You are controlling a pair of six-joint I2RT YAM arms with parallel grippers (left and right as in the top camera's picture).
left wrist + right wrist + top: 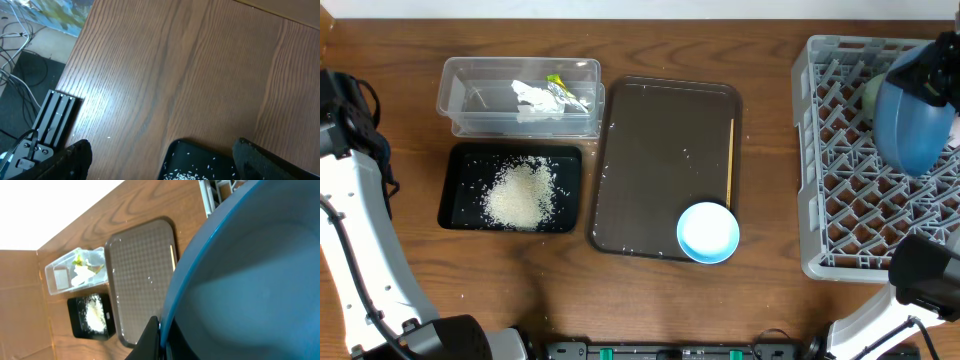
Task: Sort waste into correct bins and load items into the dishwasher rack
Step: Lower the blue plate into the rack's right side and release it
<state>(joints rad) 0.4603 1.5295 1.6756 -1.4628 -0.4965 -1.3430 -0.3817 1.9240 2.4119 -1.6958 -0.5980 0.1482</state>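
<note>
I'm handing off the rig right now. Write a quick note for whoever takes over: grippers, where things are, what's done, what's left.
Left gripper: open, empty, hovering by the black tray.
Right gripper: shut on the blue plate, held over the rack.
Done: rice is in the black tray; paper and wrapper are in the clear tub.
Left: rack the plate, then the light blue bowl and chopstick, both on the brown tray.

table (660,300): grained wood, slight sheen; tub (451,100): clear plastic; rack (807,160): grey plastic; plate (905,130): glossy
</note>
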